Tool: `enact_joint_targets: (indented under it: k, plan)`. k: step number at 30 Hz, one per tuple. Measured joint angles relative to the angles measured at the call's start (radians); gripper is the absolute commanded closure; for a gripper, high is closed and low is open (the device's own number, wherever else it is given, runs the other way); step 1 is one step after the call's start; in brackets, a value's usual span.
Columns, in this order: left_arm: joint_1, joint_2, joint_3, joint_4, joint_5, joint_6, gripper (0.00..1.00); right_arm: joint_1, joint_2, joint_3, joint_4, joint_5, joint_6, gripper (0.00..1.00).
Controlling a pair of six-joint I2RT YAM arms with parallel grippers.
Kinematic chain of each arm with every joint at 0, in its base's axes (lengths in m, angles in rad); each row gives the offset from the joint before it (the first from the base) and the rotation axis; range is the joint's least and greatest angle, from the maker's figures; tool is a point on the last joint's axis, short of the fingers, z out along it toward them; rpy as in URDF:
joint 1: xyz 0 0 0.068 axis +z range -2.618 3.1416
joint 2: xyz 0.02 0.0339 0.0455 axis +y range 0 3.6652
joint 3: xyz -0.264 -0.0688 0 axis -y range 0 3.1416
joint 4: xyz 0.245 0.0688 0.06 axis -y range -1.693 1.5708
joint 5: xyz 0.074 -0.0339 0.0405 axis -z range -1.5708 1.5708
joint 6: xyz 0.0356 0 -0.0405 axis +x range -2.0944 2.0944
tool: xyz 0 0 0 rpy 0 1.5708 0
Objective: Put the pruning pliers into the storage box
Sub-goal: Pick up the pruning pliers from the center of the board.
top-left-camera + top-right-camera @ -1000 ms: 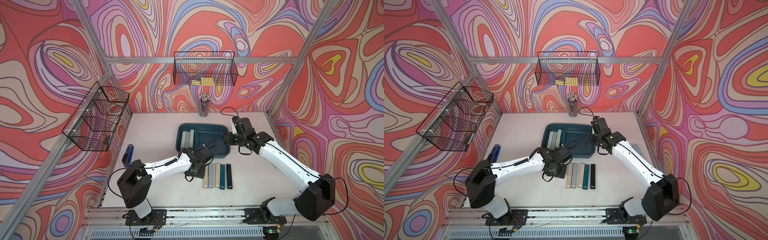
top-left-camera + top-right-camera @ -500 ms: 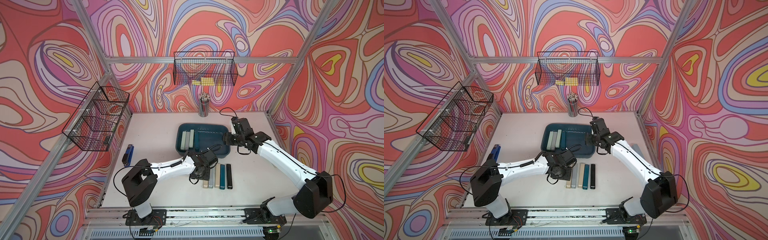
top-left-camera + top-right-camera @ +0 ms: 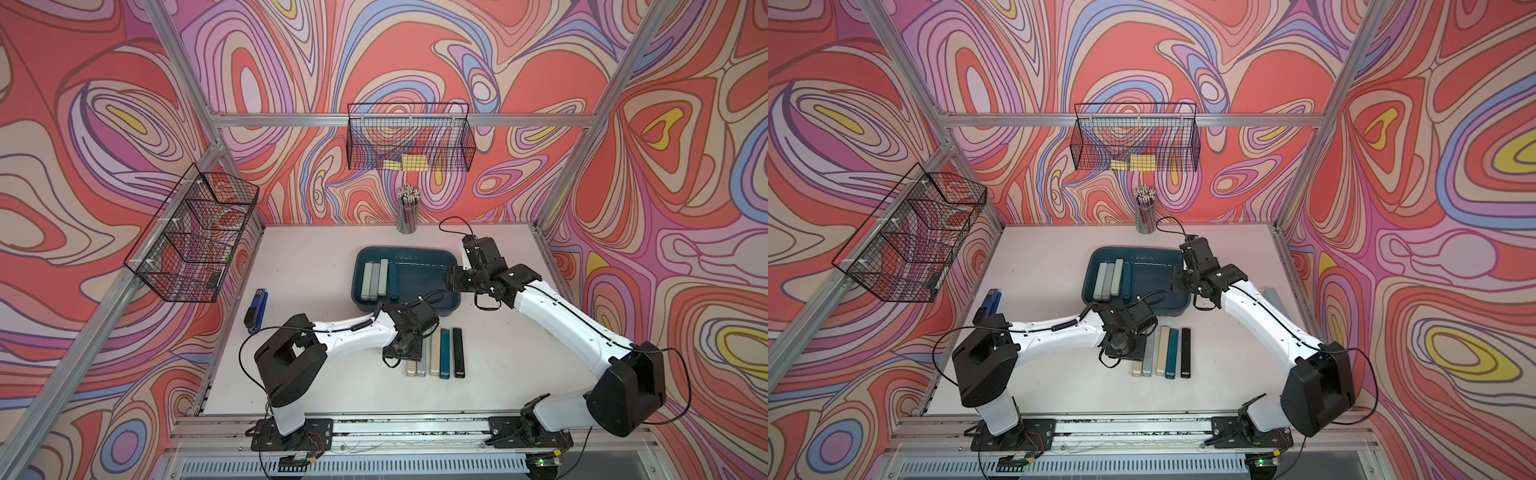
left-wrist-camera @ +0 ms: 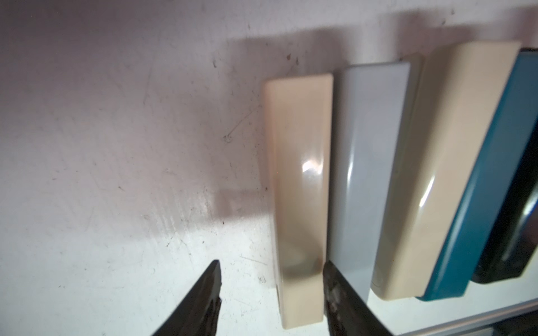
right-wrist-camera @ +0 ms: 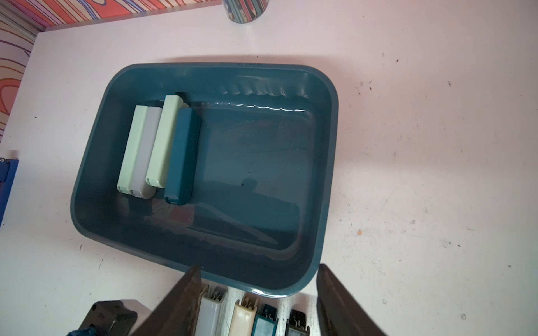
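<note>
Left gripper (image 4: 271,263) sits low on the table (image 4: 116,145), jaws partly open astride the beige pruning pliers (image 4: 300,174): one finger against it, one clear. Right gripper (image 5: 257,267) hangs open and empty over the storage box (image 5: 329,145), which holds four more pliers (image 5: 154,145).

The white tabletop (image 3: 316,266) carries five pruning pliers in a row: a beige case (image 4: 300,189) between the fingers (image 4: 203,296) of the left gripper (image 4: 272,263), then, beyond one finger, a grey case (image 4: 366,163), a second beige case (image 4: 436,174), a teal case (image 4: 495,189) and a black case (image 4: 518,238). The storage box (image 5: 327,151) sits just ahead of the fingers (image 5: 180,299) of the right gripper (image 5: 257,267), a pencil cup (image 3: 407,216) beyond it. A blue stapler (image 3: 256,311) lies well apart from both.
</note>
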Motion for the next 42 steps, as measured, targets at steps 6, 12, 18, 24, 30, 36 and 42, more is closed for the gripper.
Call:
enact_joint_targets:
  k: [6,12,18,24,30,36,42]
  plan:
    - [0.000,0.029,0.012,0.009,0.001,-0.002,0.44,0.000,0.000,0.000,0.000,0.000,0.000,0.36]
    - [0.000,0.055,0.023,0.009,0.003,-0.002,0.45,0.000,0.000,0.000,0.000,0.000,-0.001,0.36]
    - [0.000,0.101,0.058,0.008,-0.005,-0.002,0.46,0.000,0.000,-0.001,0.000,0.000,-0.001,0.36]
    - [0.000,0.154,0.091,-0.003,-0.028,-0.002,0.54,0.000,0.000,-0.001,0.000,0.000,-0.001,0.36]
    - [0.000,0.161,0.094,-0.008,-0.040,-0.002,0.86,0.000,0.000,-0.003,0.000,0.000,-0.001,0.36]
    - [0.000,0.161,0.096,-0.023,-0.055,-0.001,0.90,0.000,0.000,-0.008,0.000,0.000,-0.001,0.36]
    - [0.000,0.134,0.150,-0.143,-0.084,0.003,0.89,0.000,0.000,-0.008,0.002,0.000,0.000,0.36]
